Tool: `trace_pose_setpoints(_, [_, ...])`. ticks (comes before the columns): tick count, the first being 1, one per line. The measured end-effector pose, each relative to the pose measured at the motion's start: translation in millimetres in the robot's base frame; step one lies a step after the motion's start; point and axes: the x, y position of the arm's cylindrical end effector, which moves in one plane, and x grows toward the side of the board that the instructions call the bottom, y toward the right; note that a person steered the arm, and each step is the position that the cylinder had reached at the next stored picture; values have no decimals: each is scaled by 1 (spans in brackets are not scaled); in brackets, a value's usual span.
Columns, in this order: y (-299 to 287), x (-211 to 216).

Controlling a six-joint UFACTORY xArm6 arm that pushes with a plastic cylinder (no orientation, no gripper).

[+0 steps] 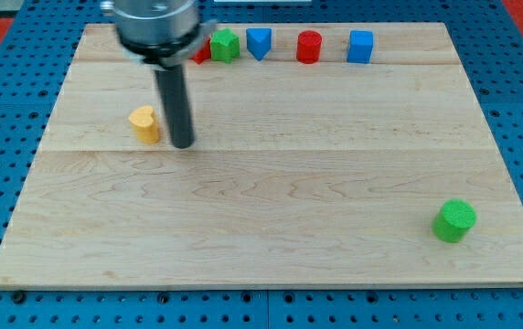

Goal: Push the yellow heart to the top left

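The yellow heart point(144, 124) sits on the wooden board point(271, 238) in the left half, a little above the middle. My tip point(183, 144) is on the board just to the right of the heart and slightly below it, with a small gap between them. The dark rod rises from the tip to the arm's silver head at the view's top.
Along the top edge stand a red block point(201, 50) partly hidden by the arm, a green block point(225, 45), a blue block point(259, 42), a red cylinder point(309, 47) and a blue cube point(360, 47). A green cylinder point(453, 221) stands at the lower right.
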Motion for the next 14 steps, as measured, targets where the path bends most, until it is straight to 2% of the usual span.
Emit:
trace_pose_setpoints(1, [-39,-60])
trace_pose_setpoints(2, [-67,-74])
trace_pose_setpoints(3, [-19,-40])
trace_pose_setpoints(4, [-40,-15])
trace_pose_setpoints(6, [-96,-72])
trace_pose_setpoints(8, [-116,-61])
trace_pose_setpoints(9, [-125,-83])
trace_pose_setpoints(10, [-125,-115])
trace_pose_setpoints(11, [-124,-123])
trace_pose_setpoints(13, [-110,-174])
trace_pose_setpoints(14, [-109,-173])
